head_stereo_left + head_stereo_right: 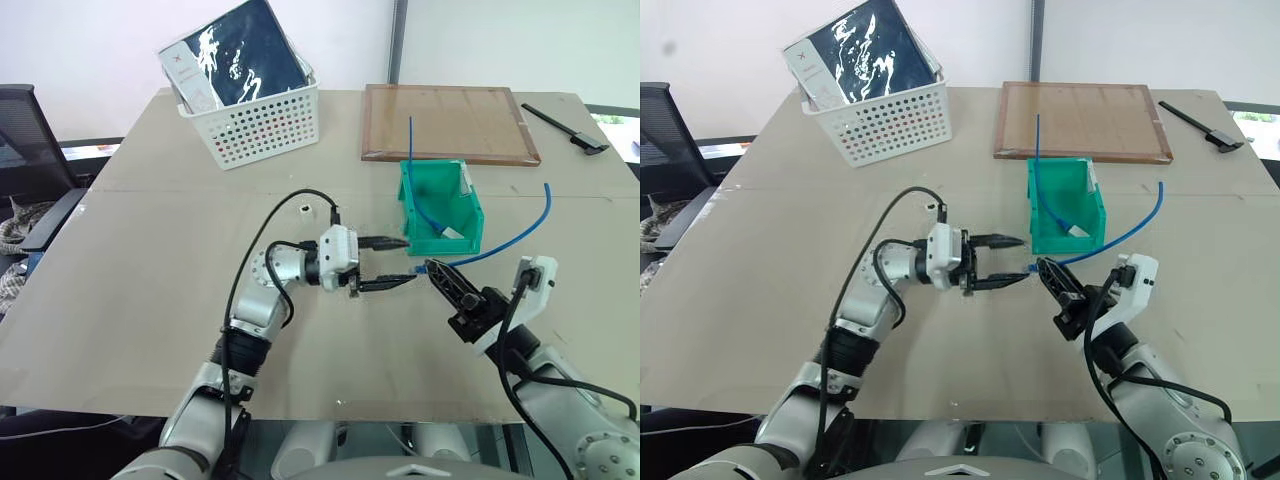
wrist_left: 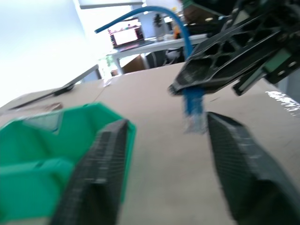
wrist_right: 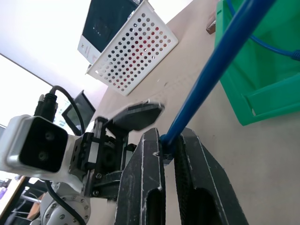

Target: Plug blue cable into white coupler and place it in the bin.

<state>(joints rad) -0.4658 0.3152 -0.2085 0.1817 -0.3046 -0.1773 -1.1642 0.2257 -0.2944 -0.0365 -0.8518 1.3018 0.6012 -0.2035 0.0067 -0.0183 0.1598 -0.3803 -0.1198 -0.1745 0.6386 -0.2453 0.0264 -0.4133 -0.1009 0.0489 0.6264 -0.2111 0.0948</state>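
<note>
My right gripper (image 1: 432,268) is shut on the plug end of the blue cable (image 1: 500,246), which arcs up and away to the right above the table. My left gripper (image 1: 410,261) stands open, pointing right. Its two fingers flank the cable's clear plug (image 2: 193,107) without touching it. The right wrist view has the cable (image 3: 215,70) pinched between my right gripper's (image 3: 169,138) fingers. Just behind both grippers stands the green bin (image 1: 472,215), with another blue cable (image 1: 410,150) sticking up out of it. A tiny white block with a dark opening, apparently the white coupler (image 1: 302,209), lies on the table left of the bin.
A white perforated basket (image 1: 262,122) holding a dark packet stands at the back left. Behind the bin lies a wooden-framed board (image 1: 447,122), with a black tool (image 1: 565,128) to its right. A black chair (image 1: 25,150) stands off the table's left edge.
</note>
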